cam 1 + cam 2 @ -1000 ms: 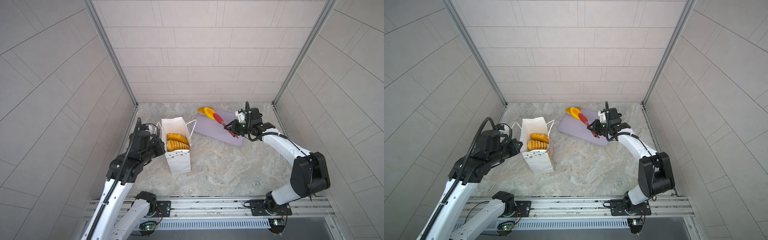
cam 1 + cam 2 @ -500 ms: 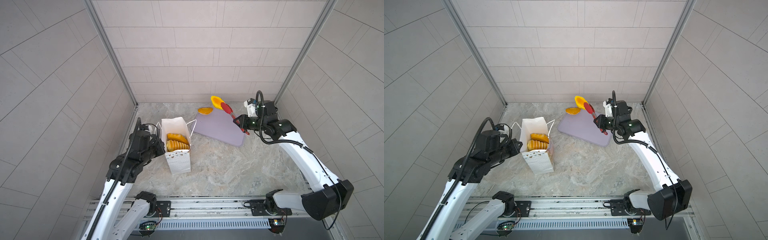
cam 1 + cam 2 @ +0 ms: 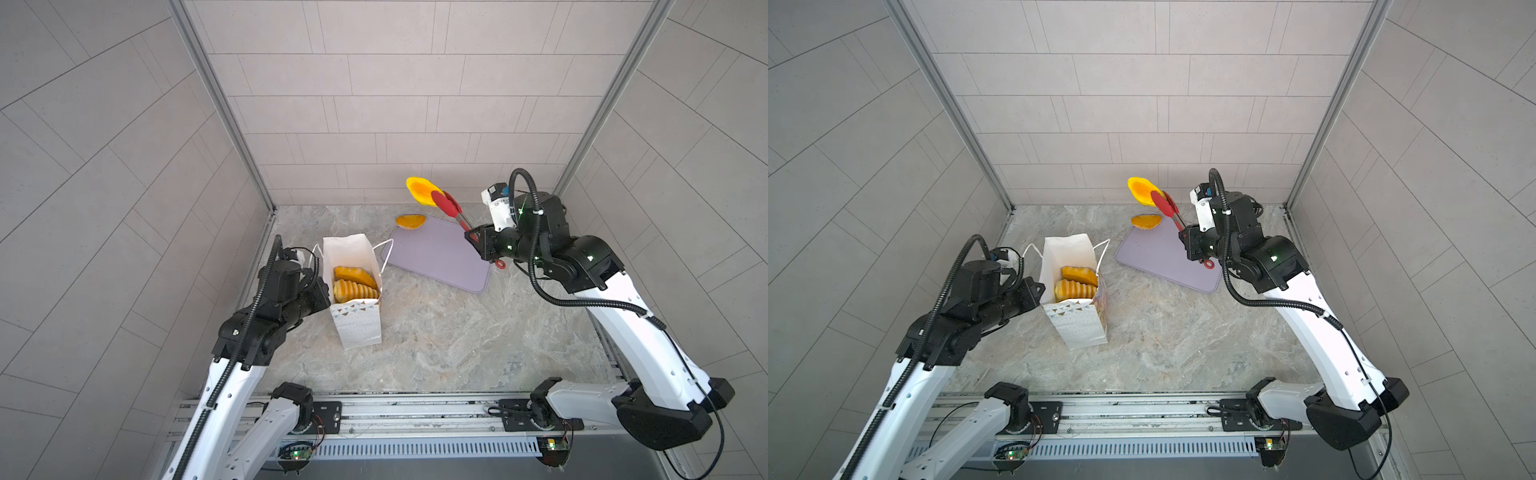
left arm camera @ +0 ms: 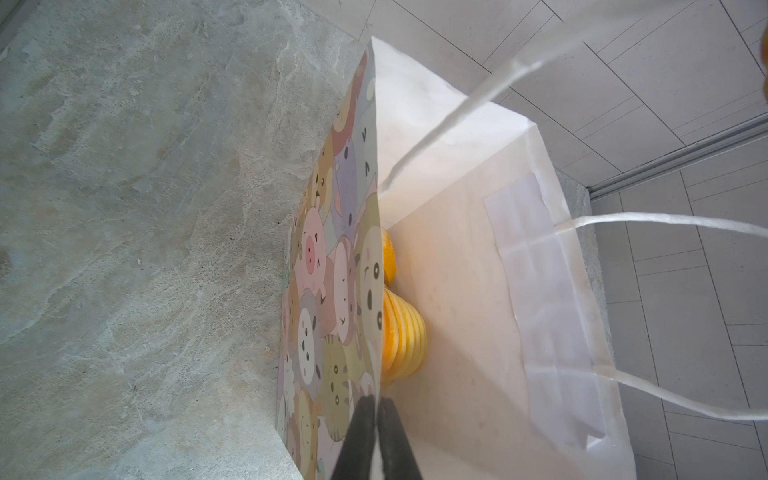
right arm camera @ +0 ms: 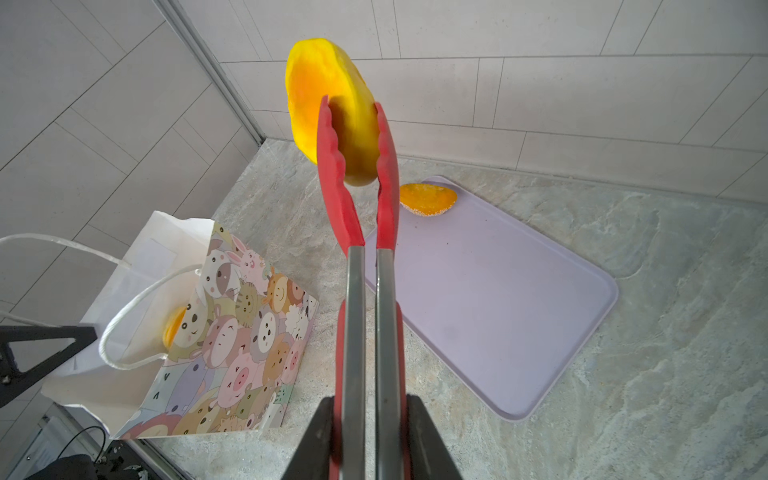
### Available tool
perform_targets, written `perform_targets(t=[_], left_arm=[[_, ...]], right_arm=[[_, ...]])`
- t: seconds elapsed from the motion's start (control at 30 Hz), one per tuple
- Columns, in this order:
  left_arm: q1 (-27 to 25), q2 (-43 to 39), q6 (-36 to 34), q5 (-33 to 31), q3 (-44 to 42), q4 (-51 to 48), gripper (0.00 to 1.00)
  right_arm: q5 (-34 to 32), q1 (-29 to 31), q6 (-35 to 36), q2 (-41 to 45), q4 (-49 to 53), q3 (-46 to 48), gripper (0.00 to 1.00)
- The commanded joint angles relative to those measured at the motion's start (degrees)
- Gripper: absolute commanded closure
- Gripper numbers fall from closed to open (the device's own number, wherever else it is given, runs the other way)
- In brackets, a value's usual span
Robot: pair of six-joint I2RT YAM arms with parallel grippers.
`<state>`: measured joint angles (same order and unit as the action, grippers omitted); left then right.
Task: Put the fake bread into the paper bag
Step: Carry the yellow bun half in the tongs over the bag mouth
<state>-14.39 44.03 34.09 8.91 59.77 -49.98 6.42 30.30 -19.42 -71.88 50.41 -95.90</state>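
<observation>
the right gripper (image 5: 371, 415) is squeezed shut on the tongs (image 5: 355, 316). the red tips pinch a flat yellow bread (image 5: 328, 83) up in the air, near the far corner of the purple tray (image 5: 498, 316). a small orange bread (image 5: 428, 199) lies on that corner. the left gripper (image 4: 377, 415) is pinched tight on the top edge of the paper bag (image 3: 360, 332). the bag stands open beside the tray, with two breads (image 3: 355, 286) inside.
</observation>
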Motion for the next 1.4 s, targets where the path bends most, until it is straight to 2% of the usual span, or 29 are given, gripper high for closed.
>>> perform_targets(t=[0.0,0.23,0.93,1.37], left_arm=[[-0.15,-0.51,0.02,-0.12,1.05,0.97,0.93],[-0.14,-0.70,0.02,-0.20,0.96,0.76,0.93],[-0.18,-0.88,0.37,-0.30,0.79,1.07,0.93],[-0.12,-1.05,0.37,-0.32,0.79,0.94,0.93]], right_arm=[[-6.64,3.00,3.50,0.28,1.80,-3.50,0.73],[-14.69,10.47,7.96,-1.93,5.32,-9.26,0.73],[-31.77,31.79,15.52,-11.33,15.24,-25.08,0.73],[-37.41,40.29,17.83,-18.94,24.35,-30.57,0.72]])
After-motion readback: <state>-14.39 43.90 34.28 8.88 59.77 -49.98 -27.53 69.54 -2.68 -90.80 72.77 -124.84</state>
